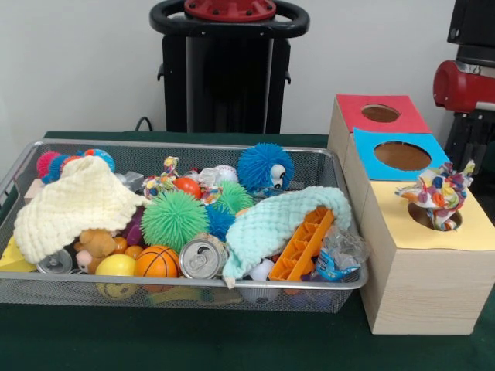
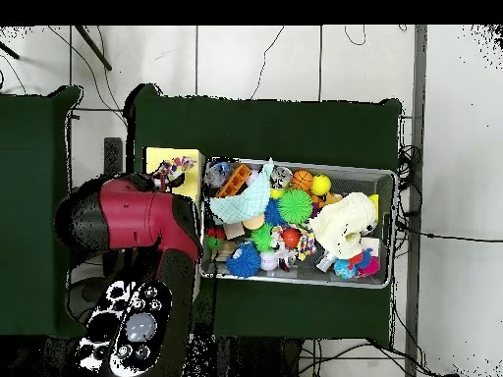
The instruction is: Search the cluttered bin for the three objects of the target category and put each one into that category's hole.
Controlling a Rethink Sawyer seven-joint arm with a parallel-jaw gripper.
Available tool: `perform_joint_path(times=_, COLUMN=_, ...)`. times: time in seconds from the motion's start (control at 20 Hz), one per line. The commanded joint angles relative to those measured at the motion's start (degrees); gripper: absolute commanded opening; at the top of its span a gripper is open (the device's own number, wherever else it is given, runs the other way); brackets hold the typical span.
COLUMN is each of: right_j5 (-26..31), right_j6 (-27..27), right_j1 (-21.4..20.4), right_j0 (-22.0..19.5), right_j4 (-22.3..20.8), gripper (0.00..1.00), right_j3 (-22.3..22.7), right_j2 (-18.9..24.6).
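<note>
At the front view's right edge, a multicoloured knotted rope toy [image 1: 439, 195] sits wedged in the yellow-topped hole of the pale wooden sorting box [image 1: 421, 278], apparently mid-deposit beside the silver mesh bin [image 1: 340, 282], while the claw's state cannot be told.

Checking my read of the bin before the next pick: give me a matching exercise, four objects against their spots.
Things:
1. rope toy
2. basketball
3. cream cloth
4. orange plastic piece

Places:
A. bin's front edge, beside the can
B. leaning under the mint cloth
C. in the yellow-topped hole
D. draped over toys, bin's left end in the front view

Pairs: 1-C, 2-A, 3-D, 4-B
</note>
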Motion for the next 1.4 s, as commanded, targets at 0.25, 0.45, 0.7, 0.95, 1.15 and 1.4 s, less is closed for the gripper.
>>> perform_joint_path(times=0.25, right_j5=-4.37, right_j6=13.35, right_j1=2.47, right_j0=-1.85, right_j4=1.53, gripper=0.00, right_j3=0.39, right_j2=2.63)
perform_joint_path(times=0.45, right_j5=-4.97, right_j6=11.55, right_j1=2.46, right_j0=-3.42, right_j4=1.21, gripper=0.00, right_j3=0.39, right_j2=4.19)
perform_joint_path(times=0.7, right_j5=-5.63, right_j6=10.08, right_j1=2.48, right_j0=-4.86, right_j4=0.75, gripper=0.00, right_j3=0.45, right_j2=5.31)
perform_joint_path(times=0.95, right_j5=-6.13, right_j6=10.03, right_j1=2.61, right_j0=-5.28, right_j4=0.58, gripper=0.00, right_j3=0.54, right_j2=5.52)
perform_joint_path(times=1.15, right_j5=-6.22, right_j6=9.16, right_j1=2.31, right_j0=-6.28, right_j4=0.32, gripper=0.00, right_j3=0.96, right_j2=6.56)
perform_joint_path(times=1.4, right_j5=-4.72, right_j6=9.17, right_j1=1.82, right_j0=-6.58, right_j4=0.25, gripper=0.00, right_j3=1.83, right_j2=6.61)
